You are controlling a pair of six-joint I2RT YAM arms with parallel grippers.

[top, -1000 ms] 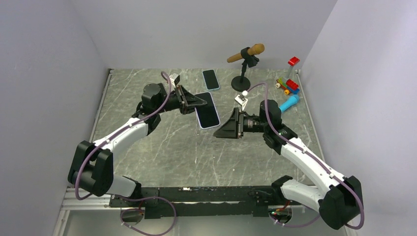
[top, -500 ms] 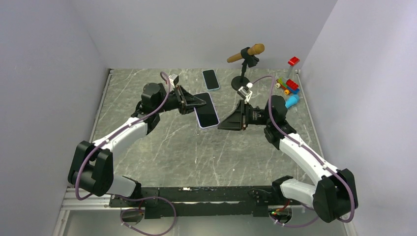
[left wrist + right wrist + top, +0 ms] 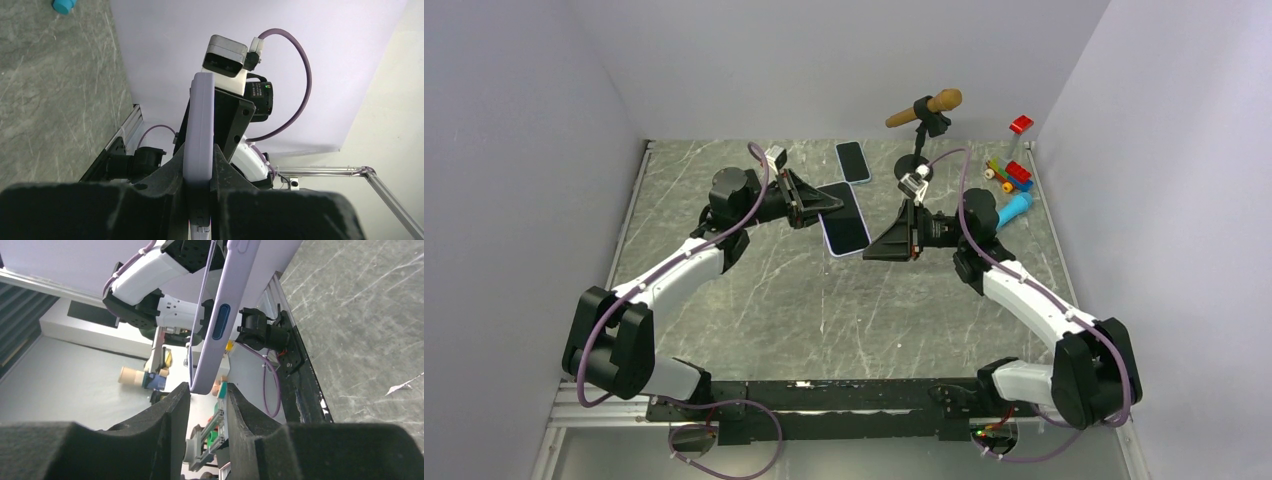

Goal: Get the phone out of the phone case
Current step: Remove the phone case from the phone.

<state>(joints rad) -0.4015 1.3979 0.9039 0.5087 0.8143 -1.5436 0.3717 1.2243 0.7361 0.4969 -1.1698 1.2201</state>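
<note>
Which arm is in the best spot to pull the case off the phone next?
The right one, probably. The left claw is clamped on the cased phone, holding it up, so it is busy. The right claw has a finger on each side of its free corner.

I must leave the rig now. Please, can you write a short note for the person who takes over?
Left end effector: shut on the phone, held above the table.
Right end effector: fingers either side of the phone's near corner; grip not certain.
Case: on the phone.
A second phone lies flat on the far table.
Done: phone lifted. Left: separate phone and case.
</note>
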